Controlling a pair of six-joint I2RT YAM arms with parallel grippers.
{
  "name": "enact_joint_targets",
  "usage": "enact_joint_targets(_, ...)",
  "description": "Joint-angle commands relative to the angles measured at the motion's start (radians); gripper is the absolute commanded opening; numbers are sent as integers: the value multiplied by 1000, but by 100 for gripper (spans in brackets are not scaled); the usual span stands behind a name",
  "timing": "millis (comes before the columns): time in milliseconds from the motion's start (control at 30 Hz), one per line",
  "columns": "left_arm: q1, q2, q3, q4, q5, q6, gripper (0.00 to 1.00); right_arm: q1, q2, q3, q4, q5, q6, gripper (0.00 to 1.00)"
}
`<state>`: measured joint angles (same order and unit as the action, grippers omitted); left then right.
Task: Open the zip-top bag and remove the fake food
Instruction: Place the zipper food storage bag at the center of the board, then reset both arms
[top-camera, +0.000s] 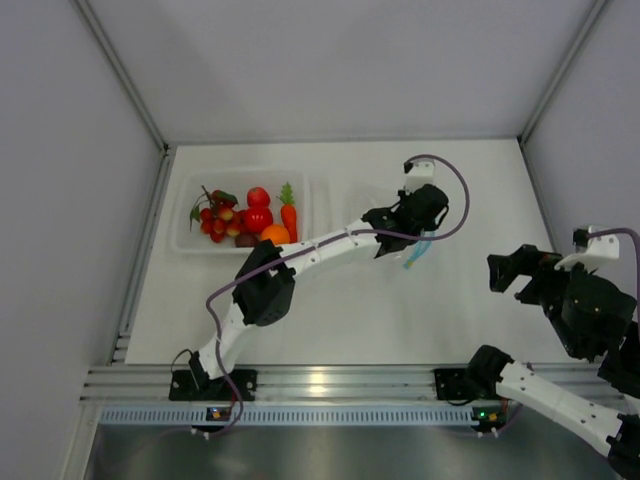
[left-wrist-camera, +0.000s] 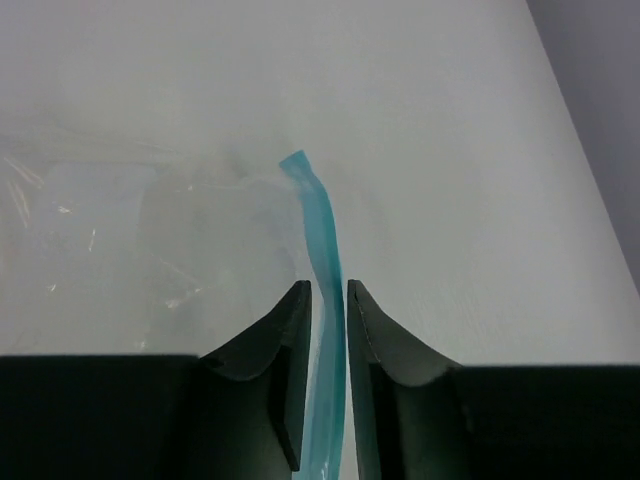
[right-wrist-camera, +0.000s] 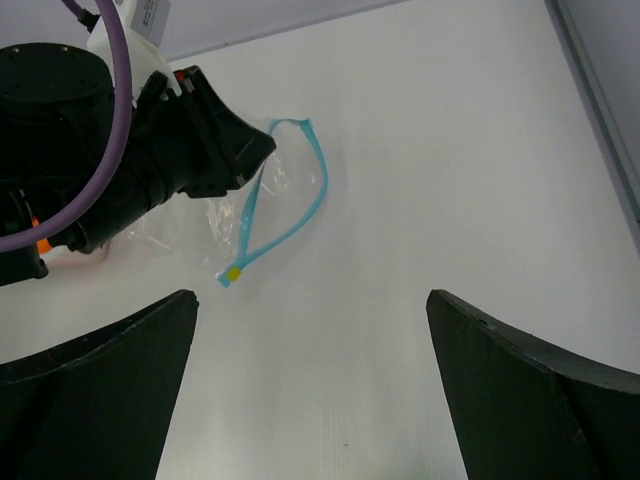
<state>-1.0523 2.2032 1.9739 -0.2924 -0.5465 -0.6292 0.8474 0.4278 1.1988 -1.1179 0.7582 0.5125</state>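
My left gripper (top-camera: 408, 238) is opening around the teal zip strip (left-wrist-camera: 322, 235) of the clear zip-top bag (left-wrist-camera: 150, 230) at the table's middle back. In the right wrist view the strip (right-wrist-camera: 300, 215) gapes as an open loop, and the left gripper (right-wrist-camera: 250, 155) is letting go of one side of it. The bag looks empty. The fake food lies in a clear tray (top-camera: 190, 190) at back left: berry cluster (top-camera: 217, 222), red fruits (top-camera: 258, 210), orange (top-camera: 275, 235), carrot (top-camera: 289, 215), a dark piece (top-camera: 244, 240). My right gripper (top-camera: 505, 270) is open and empty, right of the bag.
The clear body of the bag lies just left of the left gripper. Grey walls close in the table on the left, back and right. An aluminium rail (top-camera: 320, 385) runs along the near edge.
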Motion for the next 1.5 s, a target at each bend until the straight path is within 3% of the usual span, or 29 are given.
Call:
enact_joint_targets(0, 12, 24, 123, 12, 72, 16, 27, -8, -9, 10, -77, 33, 26, 100)
enact_joint_targets(67, 12, 1, 118, 10, 86, 20, 39, -8, -15, 1, -80, 33, 32, 99)
enact_joint_targets(100, 12, -37, 91, 10, 89, 28, 52, -7, -24, -13, -73, 26, 29, 99)
enact_joint_targets(133, 14, -63, 71, 10, 83, 32, 58, -7, -30, -21, -62, 24, 26, 99)
enact_joint_targets(167, 12, -94, 45, 13, 80, 39, 73, -8, -35, -31, -34, 6, 21, 99)
enact_joint_targets(200, 14, -159, -2, 13, 70, 57, 98, -7, -46, -54, -16, -9, 3, 99)
enact_joint_targets(400, 47, -478, -252, 10, -56, 135, 98, -7, -52, -131, 128, -62, -41, 99)
enact_joint_targets(533, 81, -713, -510, -36, -144, 169, 98, -7, -35, -221, 249, -65, -98, 99)
enact_joint_targets(767, 240, -1056, -783, -172, -181, 223, 98, -7, -6, -352, 420, -22, -161, 99)
enact_joint_targets(867, 308, -1141, -842, -275, -248, 203, 98, -7, 12, -355, 423, 13, -169, 99)
enact_joint_targets(1067, 471, -1336, -952, -422, -188, 164, 98, -8, 17, -369, 397, 53, -177, 99)
enact_joint_targets(1200, 486, -1514, -1004, -487, -159, 210, 98, -7, -15, -387, 397, 36, -166, 99)
enact_joint_targets(1333, 486, -1602, -1066, -484, -158, 266, 98, -7, -35, -424, 432, 32, -186, 99)
enact_joint_targets(1467, 486, -1639, -1096, -475, -170, 220, 98, -7, -44, -464, 461, 38, -184, 99)
